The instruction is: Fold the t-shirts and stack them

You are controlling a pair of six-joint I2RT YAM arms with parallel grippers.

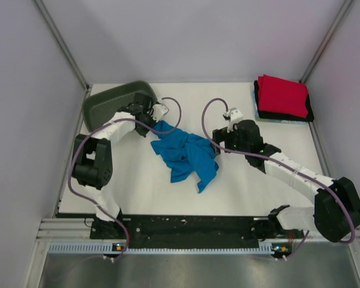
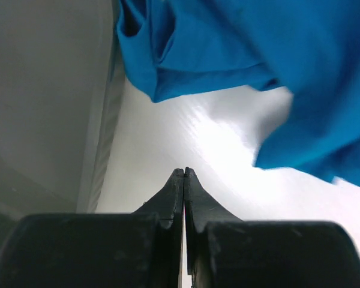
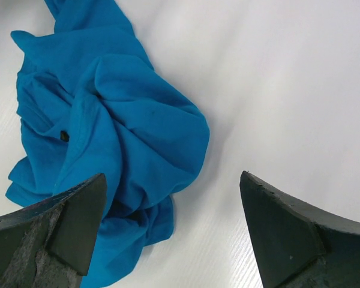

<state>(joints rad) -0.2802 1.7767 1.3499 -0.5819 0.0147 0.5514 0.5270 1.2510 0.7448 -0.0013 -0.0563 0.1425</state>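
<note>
The turquoise-blue t-shirt (image 1: pixel 186 153) lies crumpled on the white table (image 1: pixel 138 180) in the middle. It also shows in the left wrist view (image 2: pixel 228 42) and in the right wrist view (image 3: pixel 120 120). My left gripper (image 1: pixel 161 119) is at the shirt's far left corner, beside the tub. Its fingers (image 2: pixel 195 192) are pressed together with nothing between them, just short of the cloth. My right gripper (image 1: pixel 217 141) is open over the shirt's right edge, with one fingertip (image 3: pixel 78 222) above the cloth and the other above bare table. A folded red shirt (image 1: pixel 282 95) lies on a folded black one (image 1: pixel 309 111) at the back right.
A dark olive-green tub (image 1: pixel 111 103) stands at the back left, close against my left wrist; its wall fills the left of the left wrist view (image 2: pixel 42 90). Grey walls enclose the table on three sides. The arm bases sit on the black rail (image 1: pixel 192 227) at the near edge.
</note>
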